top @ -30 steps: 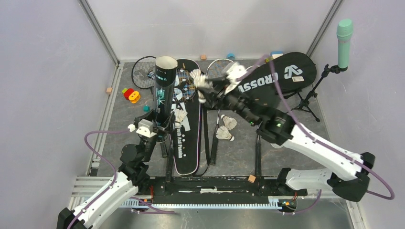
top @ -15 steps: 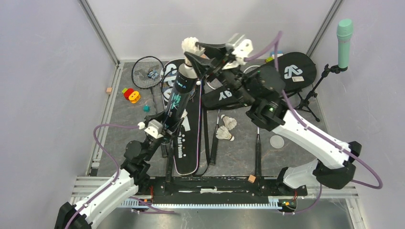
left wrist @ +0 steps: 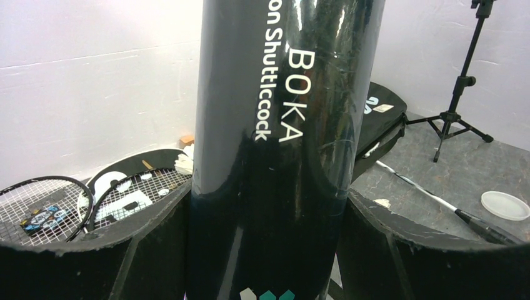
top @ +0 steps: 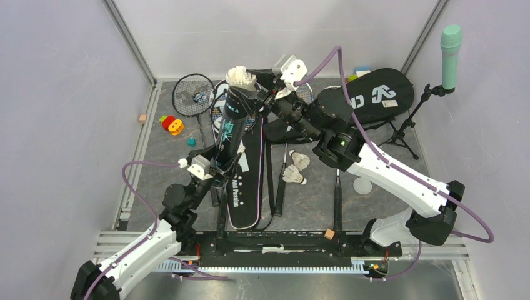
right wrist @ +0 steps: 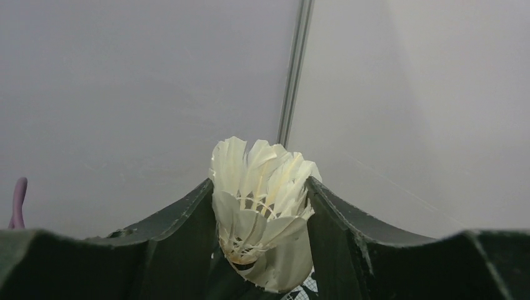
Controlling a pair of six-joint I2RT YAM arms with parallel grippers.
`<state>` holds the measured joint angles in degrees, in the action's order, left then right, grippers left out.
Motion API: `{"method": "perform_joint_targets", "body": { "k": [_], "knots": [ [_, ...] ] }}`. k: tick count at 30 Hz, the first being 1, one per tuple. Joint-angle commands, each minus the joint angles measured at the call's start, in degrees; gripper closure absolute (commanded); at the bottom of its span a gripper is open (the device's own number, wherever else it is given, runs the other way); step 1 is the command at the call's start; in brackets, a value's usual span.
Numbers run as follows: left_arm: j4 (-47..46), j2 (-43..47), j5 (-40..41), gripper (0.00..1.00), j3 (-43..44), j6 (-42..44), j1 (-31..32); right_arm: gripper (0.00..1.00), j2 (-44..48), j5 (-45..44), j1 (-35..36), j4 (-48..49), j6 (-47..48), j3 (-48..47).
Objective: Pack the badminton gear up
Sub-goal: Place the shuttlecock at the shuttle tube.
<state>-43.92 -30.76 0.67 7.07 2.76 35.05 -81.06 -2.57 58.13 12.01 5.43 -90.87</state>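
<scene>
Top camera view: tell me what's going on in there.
The left arm's fingers clamp the long black shuttlecock tube near its base, holding it tilted. The right arm's fingers flank a white feather shuttlecock at the tube's open top; whether they grip it or have let go is unclear. Two more white shuttlecocks lie on the grey table. The thin stringed rackets and black racket bags are not yet packed.

White-feathered shuttlecock (right wrist: 262, 212), glossy black tube (left wrist: 281, 156) — white lettering, perhaps teal marks.
</scene>
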Motion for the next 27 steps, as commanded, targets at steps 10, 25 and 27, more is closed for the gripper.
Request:
{"method": "perform_joint_targets", "body": {
  "k": [10,25,27],
  "knots": [
    [-6.8,0.2,-0.4,0.78,0.4,-0.8,-0.1,0.02,2.1,2.4,0.2,-9.9,-1.6,-6.0],
    [5.0,0.6,-17.4,0.78,3.1,8.3,-0.2,0.02,11.5,-7.0,-1.0,-49.1,4.2,-13.1],
    [5.6,0.6,-19.4,0.78,3.1,9.1,-0.2,0.02,13.7,-6.4,-1.1,-51.2,6.5,-12.0]
  ]
}}
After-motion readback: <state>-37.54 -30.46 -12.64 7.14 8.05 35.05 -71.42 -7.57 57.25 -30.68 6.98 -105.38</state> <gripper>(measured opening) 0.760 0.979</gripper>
